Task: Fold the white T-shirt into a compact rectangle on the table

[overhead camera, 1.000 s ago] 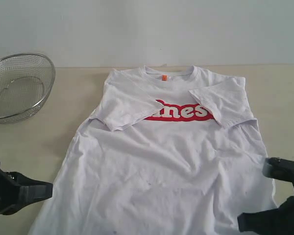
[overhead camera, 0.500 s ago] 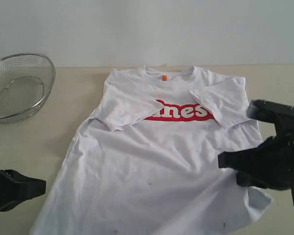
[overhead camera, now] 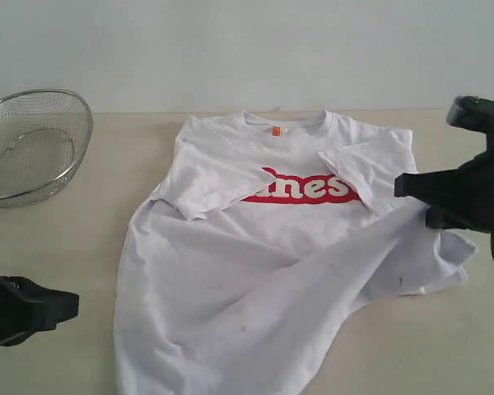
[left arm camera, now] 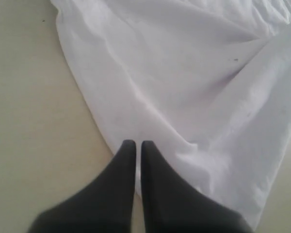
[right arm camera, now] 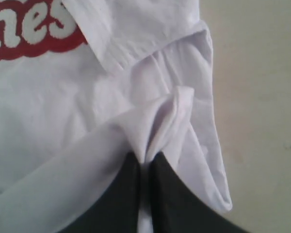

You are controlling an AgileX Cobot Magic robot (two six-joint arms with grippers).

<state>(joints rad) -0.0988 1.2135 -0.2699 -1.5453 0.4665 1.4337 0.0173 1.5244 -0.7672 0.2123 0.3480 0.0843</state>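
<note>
The white T-shirt [overhead camera: 255, 247] lies chest up on the table [overhead camera: 66, 239], with both sleeves folded in over the red lettering [overhead camera: 305, 188]. An orange tag [overhead camera: 275, 130] marks the neck. At the right, beside the folded sleeve, my right gripper [overhead camera: 399, 186] is shut on a bunched fold of the lower right hem [right arm camera: 172, 109], which is lifted off the table; the cloth sits pinched between the tips of the right gripper [right arm camera: 145, 158]. Low at the left my left gripper [overhead camera: 74, 303] stays shut beside the shirt's edge. Its tips [left arm camera: 136, 143] stop short of the cloth [left arm camera: 184, 73] with nothing seen gripped.
A round wire-mesh basket [overhead camera: 33, 144] stands at the far left of the table. A pale wall runs behind the far edge. Bare tabletop [left arm camera: 34, 121] shows left of the shirt and at the near right [overhead camera: 428, 346].
My right gripper has moved away from the near edge toward the right sleeve, carrying the hem corner with it. The shirt's lower part has been dragged rightward and crumpled. The left gripper has barely shifted.
</note>
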